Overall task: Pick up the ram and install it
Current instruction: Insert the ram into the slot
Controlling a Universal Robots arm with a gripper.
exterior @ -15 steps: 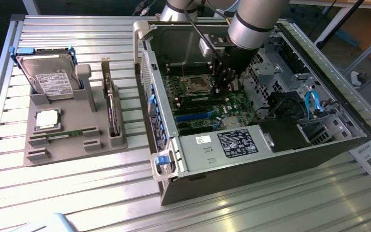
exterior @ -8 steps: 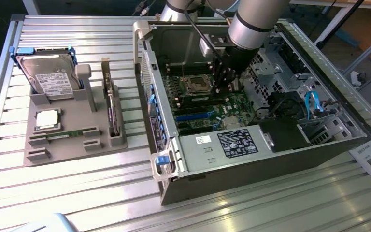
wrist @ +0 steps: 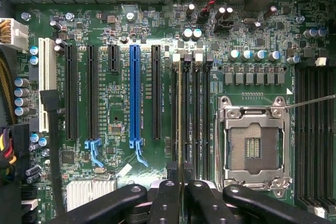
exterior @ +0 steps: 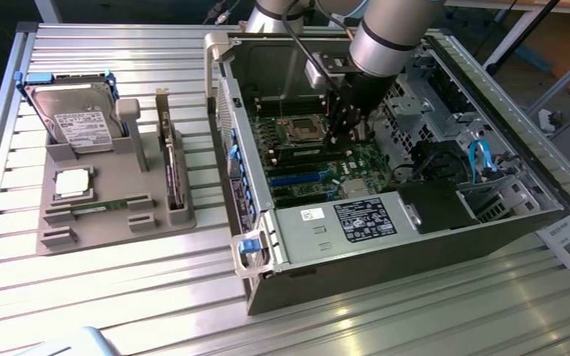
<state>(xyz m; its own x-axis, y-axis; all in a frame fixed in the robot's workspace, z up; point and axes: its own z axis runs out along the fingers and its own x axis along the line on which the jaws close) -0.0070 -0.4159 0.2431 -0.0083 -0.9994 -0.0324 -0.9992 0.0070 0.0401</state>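
Green motherboard (wrist: 262,85): ram (wrist: 180,119) edge-on in tool (wrist: 181,184), lengthwise along slots (wrist: 195,119).

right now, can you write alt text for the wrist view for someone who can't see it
The gripper is shut on the ram, held edge-on in line with the memory slots of a green motherboard. An empty CPU socket sits beside those slots, and a blue expansion slot lies on their other side.
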